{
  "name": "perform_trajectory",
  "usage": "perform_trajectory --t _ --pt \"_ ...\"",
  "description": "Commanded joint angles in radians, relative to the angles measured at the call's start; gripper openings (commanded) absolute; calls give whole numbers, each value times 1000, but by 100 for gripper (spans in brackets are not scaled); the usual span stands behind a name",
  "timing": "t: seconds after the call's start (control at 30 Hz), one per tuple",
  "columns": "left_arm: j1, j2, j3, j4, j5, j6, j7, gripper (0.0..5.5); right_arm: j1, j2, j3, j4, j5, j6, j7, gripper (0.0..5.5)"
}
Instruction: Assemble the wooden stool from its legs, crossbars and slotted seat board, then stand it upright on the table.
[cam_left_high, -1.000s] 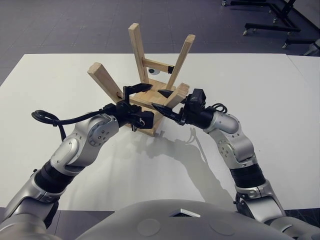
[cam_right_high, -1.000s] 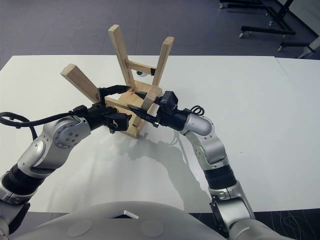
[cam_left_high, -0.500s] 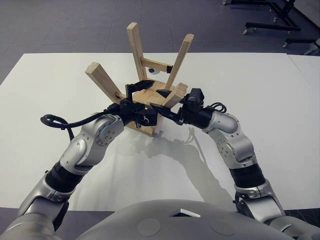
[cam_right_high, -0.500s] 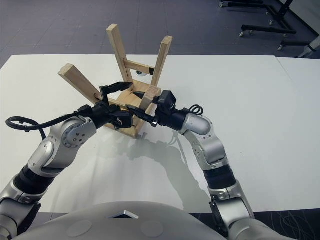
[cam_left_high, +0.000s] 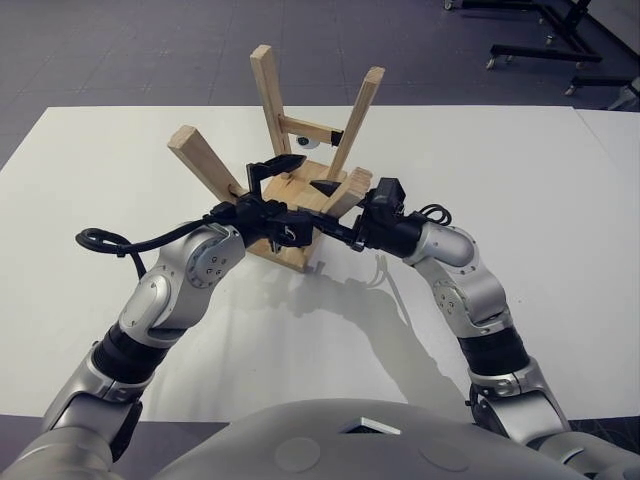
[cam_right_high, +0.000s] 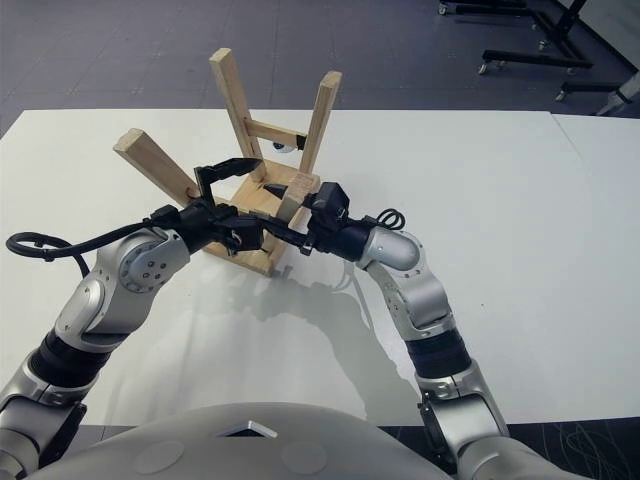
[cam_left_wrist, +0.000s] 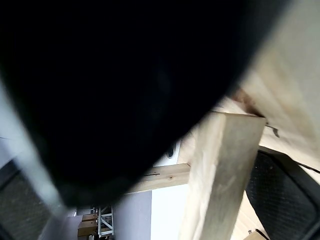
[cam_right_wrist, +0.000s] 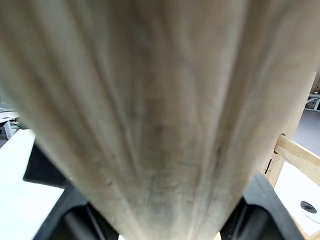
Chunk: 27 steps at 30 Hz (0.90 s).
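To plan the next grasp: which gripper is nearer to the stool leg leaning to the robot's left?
Left. The left gripper is at the leaning leg's base; the right gripper is farther right, at another leg.

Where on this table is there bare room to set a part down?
Bare: the table right of the right arm, and its near-left corner. Crowded: around the stool, with left gripper and right gripper at it.

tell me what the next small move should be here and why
Probably tip the wooden stool a little toward its side with both arms. It looks assembled but stands legs-up, its seat board tilted on the table. The left gripper is at its near side and the right gripper is shut on a near leg. It must end legs-down.
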Motion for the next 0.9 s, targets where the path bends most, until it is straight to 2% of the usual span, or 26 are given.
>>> perform_trajectory --t 0.03,0.9 --pt "-10 0 19 -6 -1 -7 -13 540 10 -12 32 29 -38 34 6 206" --pt "-56 -16 66 -30 -10 -4 -57 540 2 -26 34 22 -31 67 2 206"
